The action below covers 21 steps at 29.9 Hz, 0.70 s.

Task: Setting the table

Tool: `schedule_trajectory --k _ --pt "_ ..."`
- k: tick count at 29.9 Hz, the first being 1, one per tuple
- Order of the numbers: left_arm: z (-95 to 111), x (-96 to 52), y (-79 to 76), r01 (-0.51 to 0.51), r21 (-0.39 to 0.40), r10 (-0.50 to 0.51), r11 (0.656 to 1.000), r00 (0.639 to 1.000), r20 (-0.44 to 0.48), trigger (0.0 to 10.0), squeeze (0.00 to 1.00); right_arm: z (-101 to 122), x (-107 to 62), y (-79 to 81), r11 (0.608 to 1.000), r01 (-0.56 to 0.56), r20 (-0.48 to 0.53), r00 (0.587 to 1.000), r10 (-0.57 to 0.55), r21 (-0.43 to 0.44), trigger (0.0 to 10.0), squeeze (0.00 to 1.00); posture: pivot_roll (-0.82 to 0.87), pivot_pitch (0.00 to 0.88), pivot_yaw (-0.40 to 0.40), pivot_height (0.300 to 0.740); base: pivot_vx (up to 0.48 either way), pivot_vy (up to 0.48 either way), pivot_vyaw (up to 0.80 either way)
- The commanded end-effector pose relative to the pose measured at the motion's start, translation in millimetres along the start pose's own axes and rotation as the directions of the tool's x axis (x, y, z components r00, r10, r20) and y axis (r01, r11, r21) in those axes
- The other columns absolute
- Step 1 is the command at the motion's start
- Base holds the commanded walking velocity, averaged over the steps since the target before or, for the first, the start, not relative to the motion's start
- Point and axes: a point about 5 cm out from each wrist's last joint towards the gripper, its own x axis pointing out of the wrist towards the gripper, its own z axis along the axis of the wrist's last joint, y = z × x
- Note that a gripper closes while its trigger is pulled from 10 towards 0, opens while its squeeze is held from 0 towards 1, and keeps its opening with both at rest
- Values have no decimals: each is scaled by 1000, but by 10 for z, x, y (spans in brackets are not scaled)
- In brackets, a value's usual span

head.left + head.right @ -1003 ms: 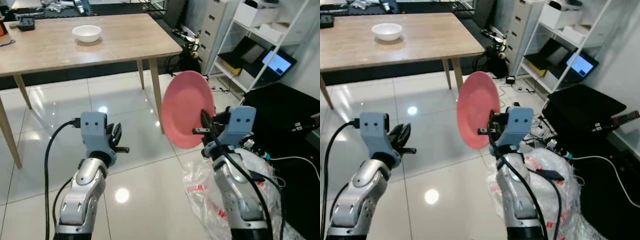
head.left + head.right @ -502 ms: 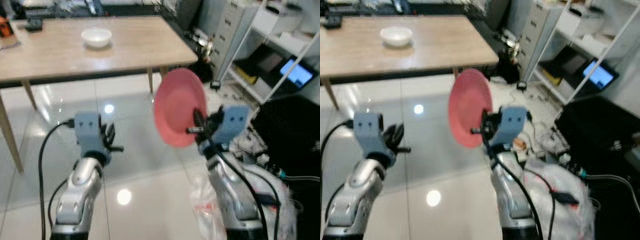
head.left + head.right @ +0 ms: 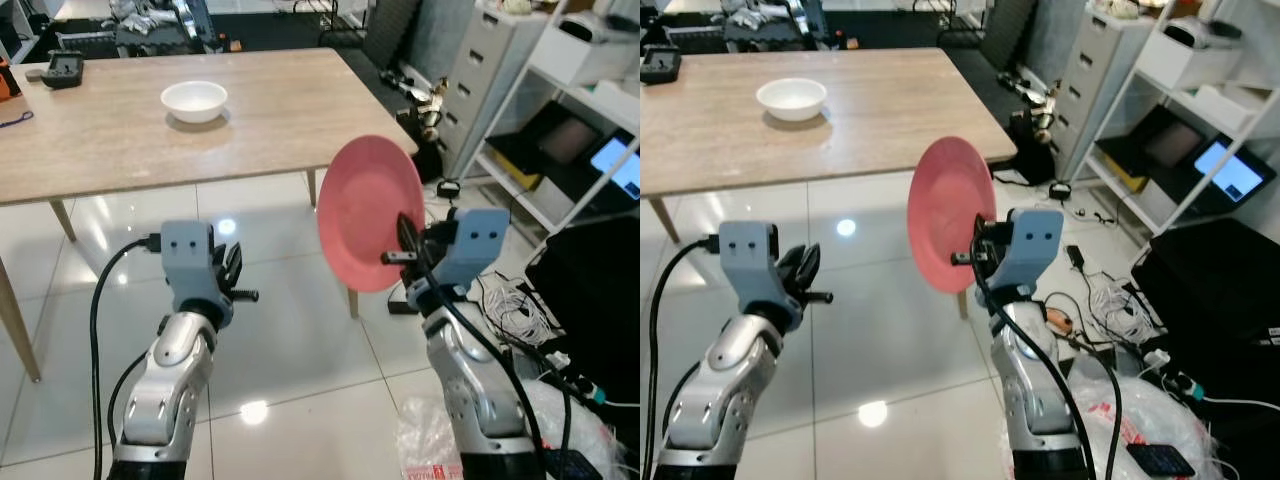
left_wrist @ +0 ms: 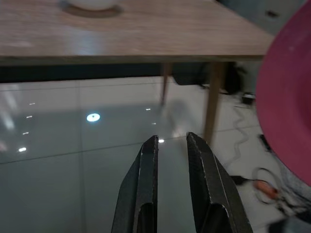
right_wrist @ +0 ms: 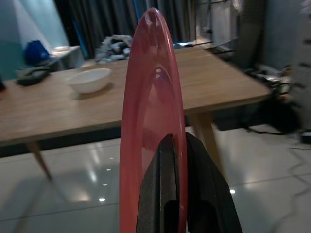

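Observation:
My right gripper is shut on the rim of a pink plate, holding it upright on edge at chest height over the floor, short of the table's near right corner. In the right wrist view the plate stands edge-on between the black fingers. A wooden table lies ahead with a white bowl on it. My left gripper hangs over the tiled floor, its fingers nearly together with nothing between them.
A table leg stands just behind the plate. To the right are a grey drawer unit, white shelves and cables on the floor. A plastic bag lies at lower right. A dark device sits at the table's far left.
The camera has moved nearer the table and the view has shifted. The plate stays gripped upright in my right gripper. The left gripper holds the same pose.

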Motion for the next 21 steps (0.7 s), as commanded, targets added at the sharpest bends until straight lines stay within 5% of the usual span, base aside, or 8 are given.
schedule_trajectory --k 1,21 --pt "-9 -5 -3 -1 7 1 1000 1000 0 10000 0 19 -4 -22 1000 4 9 1000 -4 -12 10000 0 -71 7 37 740 480 0 0" --pt "9 -4 13 -7 16 6 1000 1000 11 10000 0 45 40 41 1000 -24 15 1000 24 -1 10000 0 -62 3 35 740 480 0 0"
